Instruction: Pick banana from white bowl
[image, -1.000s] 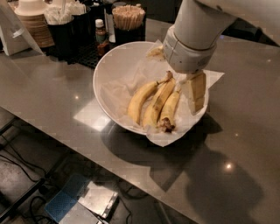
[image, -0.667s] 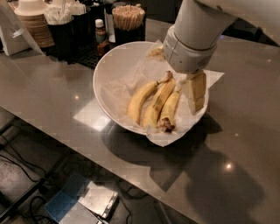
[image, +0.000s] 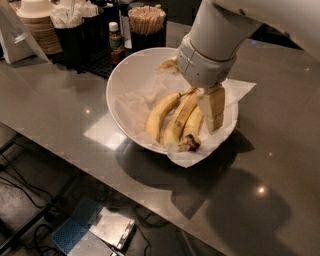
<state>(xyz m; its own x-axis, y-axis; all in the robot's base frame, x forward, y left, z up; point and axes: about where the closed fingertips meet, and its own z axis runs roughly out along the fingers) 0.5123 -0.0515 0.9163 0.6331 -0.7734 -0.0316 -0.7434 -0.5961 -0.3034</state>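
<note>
Two-finger gripper (image: 209, 110) low inside large glossy white paper-lined bowl (image: 120, 75), likely lining up grasp; gripper open and empty. Thick speckled yellow banana (image: 179, 124) lies in bowl, between two slimmer bananas.

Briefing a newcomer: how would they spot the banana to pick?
Find the white bowl on the grey counter, with the gripper at its right side. Of the three inside, it is the middle banana: longest and thickest, between a smooth curved banana and a slim banana with a mushy brown end.

claw (image: 204, 109) deep in white bowl (image: 126, 75), rim close beside, black caddies (image: 75, 39) behind
</note>
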